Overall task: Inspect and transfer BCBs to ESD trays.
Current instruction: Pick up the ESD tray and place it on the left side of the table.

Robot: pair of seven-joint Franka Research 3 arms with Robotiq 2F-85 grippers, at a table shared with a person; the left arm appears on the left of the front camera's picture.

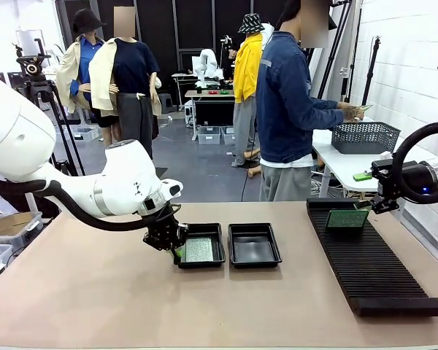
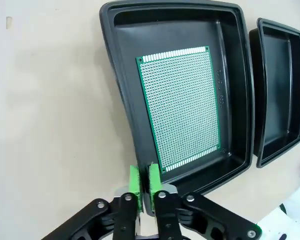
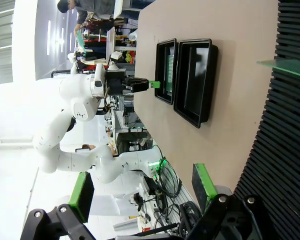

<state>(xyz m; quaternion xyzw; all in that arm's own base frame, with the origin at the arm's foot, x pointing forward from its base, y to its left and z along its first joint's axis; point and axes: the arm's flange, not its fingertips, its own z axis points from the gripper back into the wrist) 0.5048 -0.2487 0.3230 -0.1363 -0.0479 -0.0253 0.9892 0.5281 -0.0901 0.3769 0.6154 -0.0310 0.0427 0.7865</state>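
Note:
Two black ESD trays lie side by side at mid-table. The left tray (image 1: 216, 232) (image 2: 115, 65) holds one green BCB (image 1: 199, 249) (image 2: 182, 107) flat on its floor. The right tray (image 1: 254, 245) (image 2: 285, 100) holds nothing. My left gripper (image 1: 174, 248) (image 2: 144, 181) is shut at the left tray's front-left corner, its green pads almost touching over the rim; whether they touch the rim I cannot tell. My right gripper (image 1: 379, 204) (image 3: 142, 192) stands wide open beside the far end of the ribbed rack, near a second BCB (image 1: 347, 217) (image 3: 285, 67) standing in a slot.
The long black ribbed rack (image 1: 369, 266) takes up the table's right side. A person (image 1: 288, 109) stands at the far edge, turned to a white side table with a dark mesh basket (image 1: 365, 136), holding a green board (image 1: 361, 109).

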